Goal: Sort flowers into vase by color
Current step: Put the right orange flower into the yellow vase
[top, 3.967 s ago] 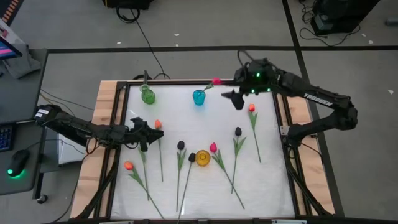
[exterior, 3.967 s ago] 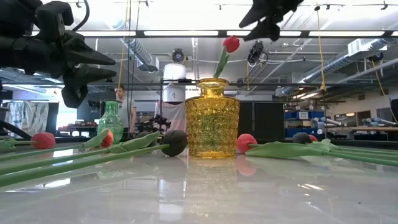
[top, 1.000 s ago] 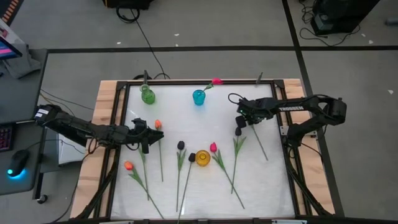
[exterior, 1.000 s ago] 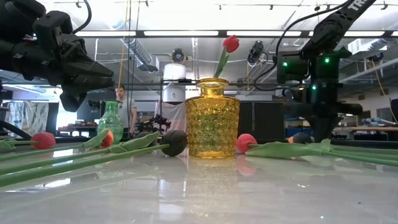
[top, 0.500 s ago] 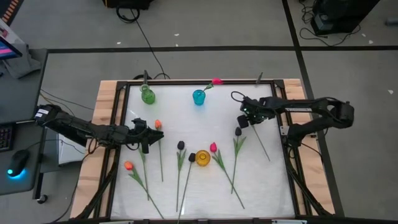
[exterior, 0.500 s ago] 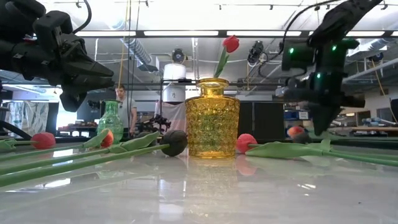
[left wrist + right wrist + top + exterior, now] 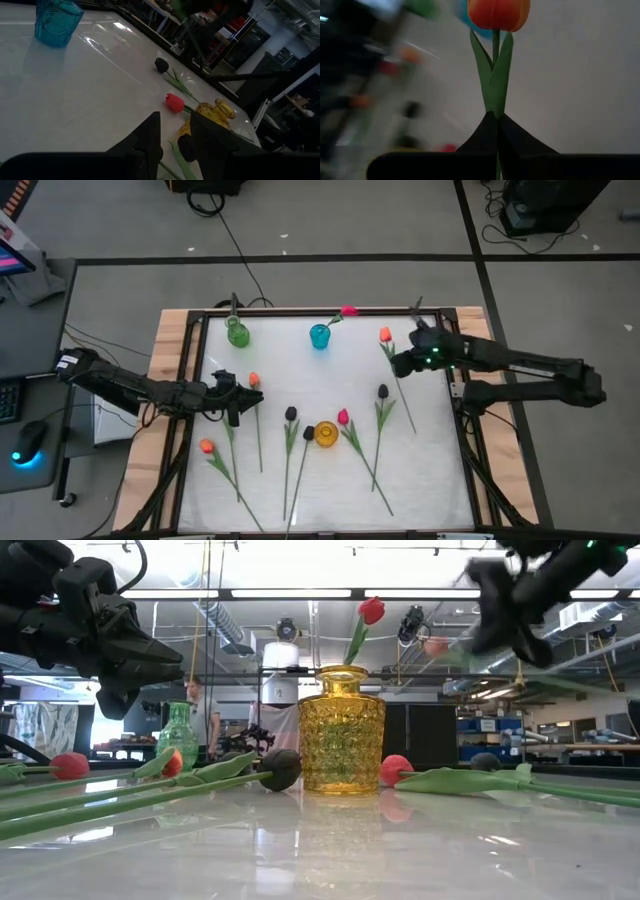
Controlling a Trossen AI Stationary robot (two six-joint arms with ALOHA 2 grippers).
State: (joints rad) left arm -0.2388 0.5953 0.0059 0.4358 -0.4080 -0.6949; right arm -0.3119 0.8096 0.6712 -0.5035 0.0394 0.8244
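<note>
Right gripper (image 7: 400, 364) was up off the table (image 7: 300, 380) on the right side, fingers pinched shut on the stem of an orange tulip (image 7: 385, 336). In the right wrist view the stem ran straight out from between the closed fingers (image 7: 485, 132), bud (image 7: 498, 13) at the far end, two leaves folded along it. From above we saw the long axis run diagonally: bud toward the back edge and the blue vase (image 7: 319, 336), stem tail trailing toward the front right past the gripper. Low view only gave us a smeared dark shape up top for that arm (no usable detail there).

Blue vase already held one pink-red tulip (image 7: 347, 311), leaning out to the right. Green vase (image 7: 238, 332) stood at the back left, yellow vase (image 7: 326, 434) at front centre.

Left gripper (image 7: 240, 392) sat at the left side just beside another orange tulip (image 7: 254, 380); its fingers (image 7: 150, 135) stood slightly apart, nothing between them.

Still flat on the table, all with stems running roughly toward the front edge and buds toward the back:
- black tulip (image 7: 383, 392) right of centre
- pink-red tulip (image 7: 343, 417) just beside the yellow vase
- two black tulips (image 7: 291, 413) left of that vase
- orange tulip (image 7: 206, 447) at front left
</note>
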